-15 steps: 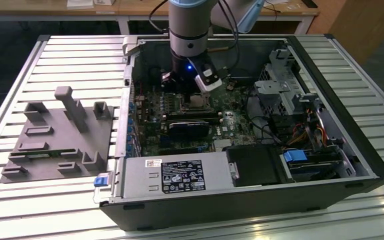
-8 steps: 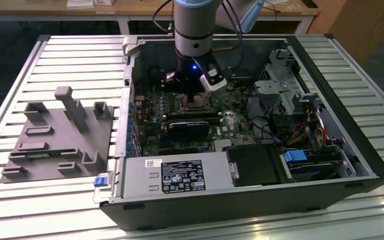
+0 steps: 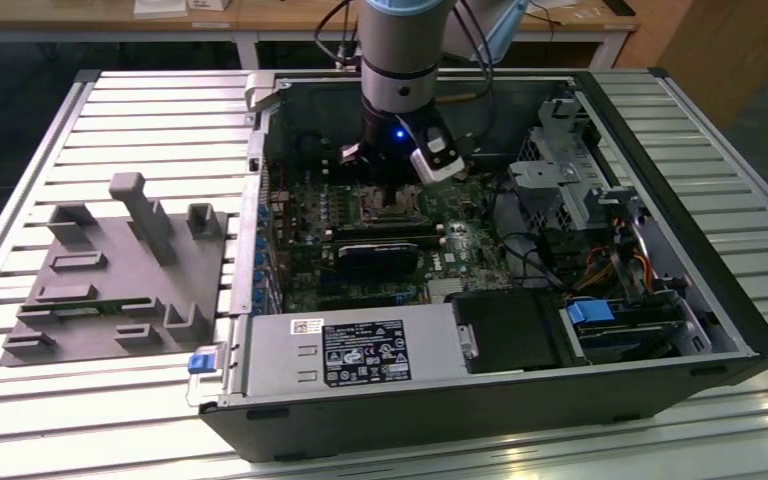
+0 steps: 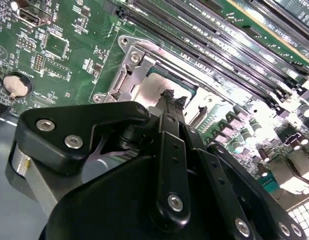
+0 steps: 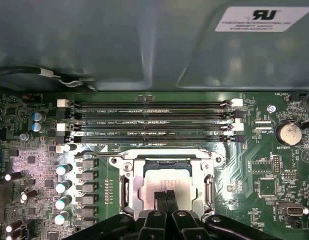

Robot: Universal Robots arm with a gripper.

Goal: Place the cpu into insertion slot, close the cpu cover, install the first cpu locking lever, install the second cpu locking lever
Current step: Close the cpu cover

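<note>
Exterior view: the pale grey robot arm reaches down into the open black computer case. I see its black two-finger gripper over the middle of the board, with the tips hidden by the wrist. The white printed label on the power supply is too small to make out.

Second wrist view: the fingers are pressed together with nothing between them, tips on the small square silver-grey cpu. It lies flat, metal top up. Being square, it has no long axis. The gripper body hides its near part.

First wrist view: the cpu sits in the square black-rimmed insertion slot, edges parallel to the long black memory slots. The thin silvery cpu cover lies flat, framing it. A white label is on the case wall.
</note>
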